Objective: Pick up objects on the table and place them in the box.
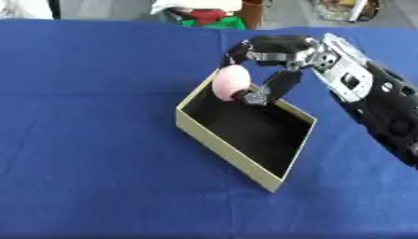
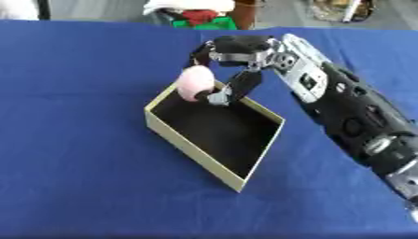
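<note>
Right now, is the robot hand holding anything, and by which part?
Yes. The right robot hand holds a pink egg-shaped object over the box's far corner, fingers on its upper back, thumb at its lower side.

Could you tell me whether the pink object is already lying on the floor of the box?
No, the pink object is pinched in the right hand above the box.

Box (image 1: 231, 151) mid-table (image 1: 90, 140), egg-shaped object (image 1: 230, 82) over its far corner
</note>
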Tool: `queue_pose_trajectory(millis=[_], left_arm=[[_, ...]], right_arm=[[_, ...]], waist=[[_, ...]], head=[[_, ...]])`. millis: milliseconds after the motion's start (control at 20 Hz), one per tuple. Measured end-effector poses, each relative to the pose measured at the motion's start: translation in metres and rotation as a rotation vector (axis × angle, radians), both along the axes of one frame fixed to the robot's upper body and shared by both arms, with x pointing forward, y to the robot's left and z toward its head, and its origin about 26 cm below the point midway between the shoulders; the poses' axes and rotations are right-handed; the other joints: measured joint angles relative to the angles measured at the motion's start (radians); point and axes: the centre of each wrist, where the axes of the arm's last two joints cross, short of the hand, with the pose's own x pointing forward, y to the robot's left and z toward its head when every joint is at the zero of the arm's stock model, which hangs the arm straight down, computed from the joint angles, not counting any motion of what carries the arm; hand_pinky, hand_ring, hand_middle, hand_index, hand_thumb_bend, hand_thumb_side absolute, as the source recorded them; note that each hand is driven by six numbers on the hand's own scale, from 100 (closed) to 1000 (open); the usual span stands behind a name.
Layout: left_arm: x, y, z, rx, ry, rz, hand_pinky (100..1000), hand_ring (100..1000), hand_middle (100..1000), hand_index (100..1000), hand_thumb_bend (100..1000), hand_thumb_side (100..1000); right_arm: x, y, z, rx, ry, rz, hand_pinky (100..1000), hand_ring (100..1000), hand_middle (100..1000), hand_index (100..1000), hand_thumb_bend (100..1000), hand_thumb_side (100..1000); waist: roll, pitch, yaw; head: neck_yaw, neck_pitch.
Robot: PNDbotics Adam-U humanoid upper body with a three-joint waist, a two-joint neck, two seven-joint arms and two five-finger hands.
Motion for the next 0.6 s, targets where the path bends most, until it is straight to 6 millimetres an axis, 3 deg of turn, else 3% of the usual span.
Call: queue_pose_trajectory(millis=[300,600], left_arm=[[0.0,0.0,0.0,0.001,-0.001,-0.002,739,601,688,677,547,932],[0.0,-0.0001,0.0,0.001,-0.001,-0.003,739,601,687,677,547,932]], right_arm=[[0.0002,-0.0027,-0.0048,-0.012,0.007,-0.011,724,800,814,900,367,817],[0.0014,-0.0074,-0.0053,-0.022,0.039,-0.04,720,794,799,892,373,797]], waist=[[0.001,0.002,0.001],[0.001,0.006,-0.001]], head=[[-0.003,0.0],[-0.004,0.0]])
